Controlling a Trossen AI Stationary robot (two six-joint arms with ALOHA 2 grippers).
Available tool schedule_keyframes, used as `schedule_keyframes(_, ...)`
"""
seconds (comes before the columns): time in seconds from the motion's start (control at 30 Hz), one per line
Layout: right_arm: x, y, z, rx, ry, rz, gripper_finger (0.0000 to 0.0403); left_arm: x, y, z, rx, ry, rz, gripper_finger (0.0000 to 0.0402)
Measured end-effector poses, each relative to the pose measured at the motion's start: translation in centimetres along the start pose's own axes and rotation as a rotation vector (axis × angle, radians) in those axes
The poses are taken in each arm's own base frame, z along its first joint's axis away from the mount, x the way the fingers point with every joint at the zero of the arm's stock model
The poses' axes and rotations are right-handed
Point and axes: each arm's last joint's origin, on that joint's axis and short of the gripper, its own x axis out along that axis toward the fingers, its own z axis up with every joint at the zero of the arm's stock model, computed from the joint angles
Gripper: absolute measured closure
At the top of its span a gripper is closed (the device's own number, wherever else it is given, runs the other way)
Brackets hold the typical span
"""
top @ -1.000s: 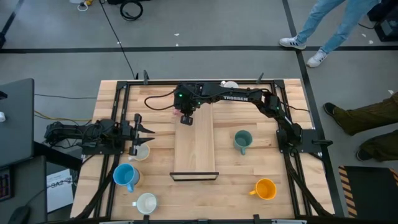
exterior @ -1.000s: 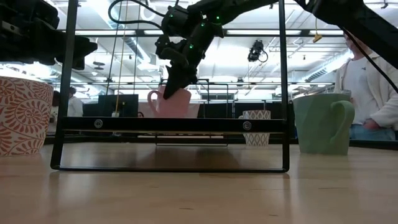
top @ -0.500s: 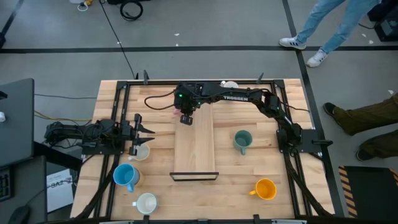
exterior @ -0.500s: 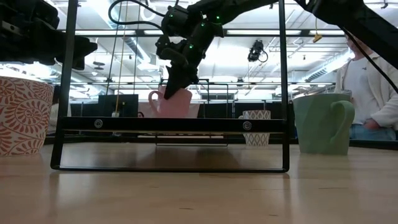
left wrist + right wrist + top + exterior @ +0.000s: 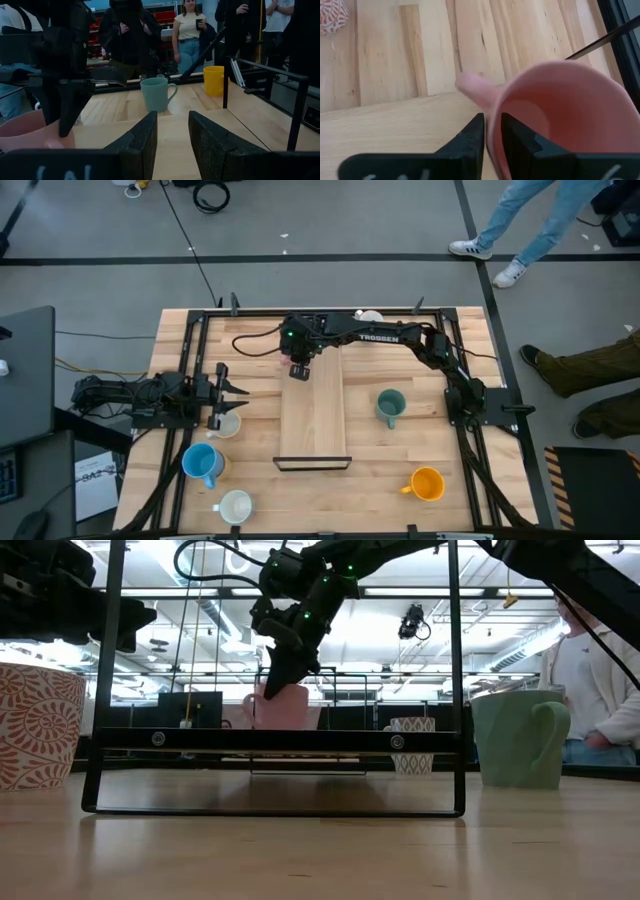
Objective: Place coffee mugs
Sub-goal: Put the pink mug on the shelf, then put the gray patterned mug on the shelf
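Note:
A pink mug (image 5: 282, 707) stands upright over the far end of a raised wooden board (image 5: 315, 415). My right gripper (image 5: 298, 369) reaches in from the far right and is opening around its wall. My left gripper (image 5: 238, 392) is open and empty at the table's left, beside a white patterned mug (image 5: 228, 424). A teal green mug (image 5: 390, 406) stands right of the board, an orange one (image 5: 427, 483) at the near right. A blue one (image 5: 203, 463) and a cream one (image 5: 235, 506) stand at the near left. Another white mug (image 5: 370, 316) stands at the far edge. My right gripper loosely straddles the pink mug's wall at the rim (image 5: 494, 125), right beside the handle (image 5: 475, 92). One finger (image 5: 517, 142) is inside the mug and one (image 5: 469, 142) outside. The fingers come from above, pointing down. The mug is upright; a black bar hides its bottom in the low view.
A black metal frame (image 5: 275, 740) stands upright across the board's near end. Black rails run along the table's edges (image 5: 470, 430). People stand beyond the table's far and right sides (image 5: 570, 370).
The pink mug in my right gripper has turned a little. Its handle, which stuck out to one side in the low view, now barely shows. The gripper is opening on it at the same place.

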Motion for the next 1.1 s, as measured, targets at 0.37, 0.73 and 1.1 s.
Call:
schedule_keyframes(0.37,-0.1,0.0,0.0,-0.001,-0.002,0.000,0.0252,0.0,0.0,0.0,0.000,0.000,0.000,0.0283)
schedule_keyframes(0.73,-0.3,0.0,0.1,-0.011,-0.002,0.000,0.0220,0.0,0.0,0.0,0.000,0.000,0.000,0.0283)
schedule_keyframes(1.1,-4.5,-0.2,1.7,-0.017,0.017,0.001,0.0220,0.0,0.0,0.0,0.000,0.000,0.000,0.0283)
